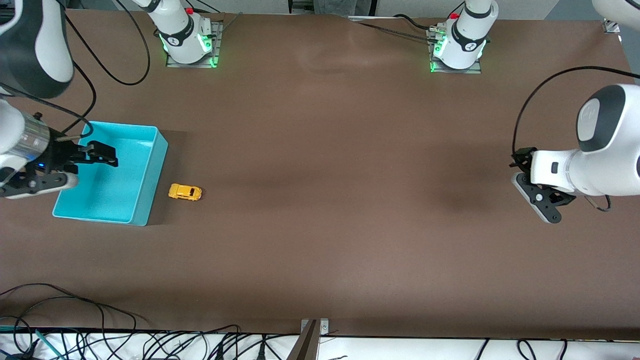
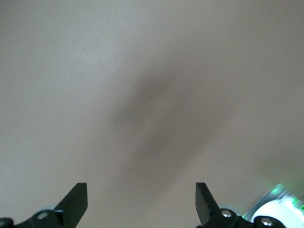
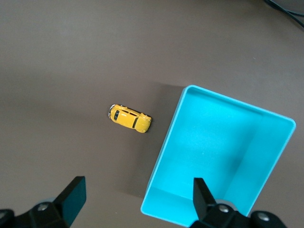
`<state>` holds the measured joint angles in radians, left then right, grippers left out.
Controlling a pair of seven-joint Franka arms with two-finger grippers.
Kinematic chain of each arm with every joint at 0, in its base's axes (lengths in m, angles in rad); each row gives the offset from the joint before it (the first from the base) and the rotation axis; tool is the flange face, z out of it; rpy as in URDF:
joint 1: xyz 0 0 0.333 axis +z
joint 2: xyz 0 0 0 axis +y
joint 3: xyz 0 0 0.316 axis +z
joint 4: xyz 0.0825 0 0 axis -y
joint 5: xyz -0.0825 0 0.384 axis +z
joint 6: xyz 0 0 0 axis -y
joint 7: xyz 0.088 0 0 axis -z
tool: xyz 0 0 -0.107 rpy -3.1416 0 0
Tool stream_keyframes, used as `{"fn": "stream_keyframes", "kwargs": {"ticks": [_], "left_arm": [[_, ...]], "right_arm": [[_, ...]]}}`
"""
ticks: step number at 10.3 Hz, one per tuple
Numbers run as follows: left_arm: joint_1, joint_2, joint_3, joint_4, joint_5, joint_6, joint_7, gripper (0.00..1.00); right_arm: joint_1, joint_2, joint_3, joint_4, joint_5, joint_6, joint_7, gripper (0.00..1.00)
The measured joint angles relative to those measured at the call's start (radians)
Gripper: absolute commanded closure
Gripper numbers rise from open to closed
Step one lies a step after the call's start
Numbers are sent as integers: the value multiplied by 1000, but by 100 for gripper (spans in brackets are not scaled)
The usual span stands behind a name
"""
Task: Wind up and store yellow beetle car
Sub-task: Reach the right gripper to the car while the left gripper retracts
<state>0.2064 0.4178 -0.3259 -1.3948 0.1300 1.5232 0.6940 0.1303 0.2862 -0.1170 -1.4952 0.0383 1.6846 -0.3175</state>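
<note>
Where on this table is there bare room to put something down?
Nearly everywhere: the brown table is bare from the yellow car to the open left gripper, hanging at its own end. The bin is empty too. It's tight only between car and bin, where the open right gripper hangs over the bin.
</note>
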Motion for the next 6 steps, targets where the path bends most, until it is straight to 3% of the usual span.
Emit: {"fn": "stream_keyframes", "kwargs": {"ticks": [3, 6], "left_arm": [[-18, -91, -10, -6, -95, -53, -303, 0], [-177, -239, 116, -83, -98, -35, -550, 0]], "right_arm": [[6, 74, 0, -13, 6, 57, -347, 0], [21, 105, 2, -106, 6, 180, -662, 0]]}}
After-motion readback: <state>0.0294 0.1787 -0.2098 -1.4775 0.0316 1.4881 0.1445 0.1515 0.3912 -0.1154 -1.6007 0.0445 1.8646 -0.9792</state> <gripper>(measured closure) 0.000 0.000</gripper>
